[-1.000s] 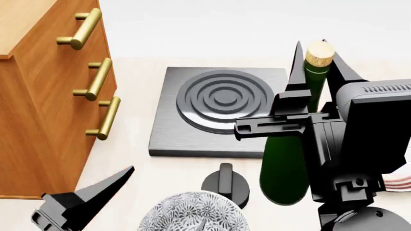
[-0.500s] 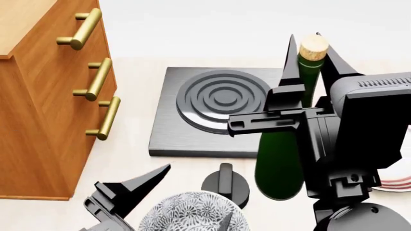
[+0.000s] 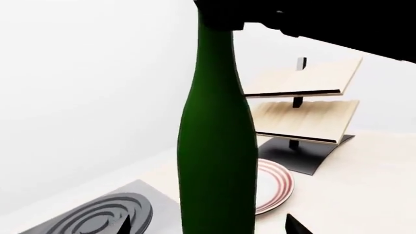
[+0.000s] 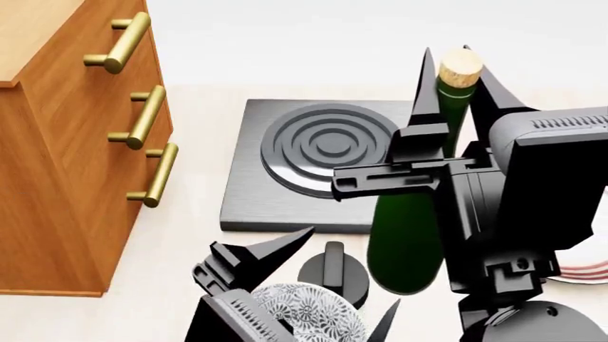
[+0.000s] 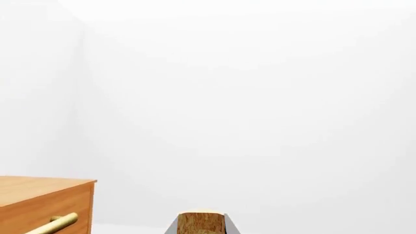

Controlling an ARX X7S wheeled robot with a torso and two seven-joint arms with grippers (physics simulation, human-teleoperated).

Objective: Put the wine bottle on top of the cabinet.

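Observation:
The dark-green wine bottle (image 4: 406, 235) with a tan cork (image 4: 459, 68) is held nearly upright over the table. My right gripper (image 4: 452, 82) is shut on its neck just below the cork. The right wrist view shows the cork (image 5: 201, 222) between that gripper's (image 5: 201, 228) fingers. My left gripper (image 4: 352, 274) is open, low and just left of the bottle's base. In the left wrist view the bottle's body (image 3: 217, 146) stands in front of its open jaws (image 3: 209, 226), not gripped. The reddish-brown cabinet (image 4: 67, 142) stands at the left, and its top corner shows in the right wrist view (image 5: 39, 197).
A black hotplate (image 4: 314, 157) lies behind the bottle. A black knob-shaped object (image 4: 332, 274) and a patterned bowl (image 4: 304, 313) sit under my left gripper. A red-striped plate (image 4: 584, 267) lies at the right, also in the left wrist view (image 3: 276, 185). A pale wooden rack (image 3: 305, 102) stands beyond.
My left gripper has moved right and up from the lower left corner to the bottle's base. My right gripper has shifted the bottle slightly left.

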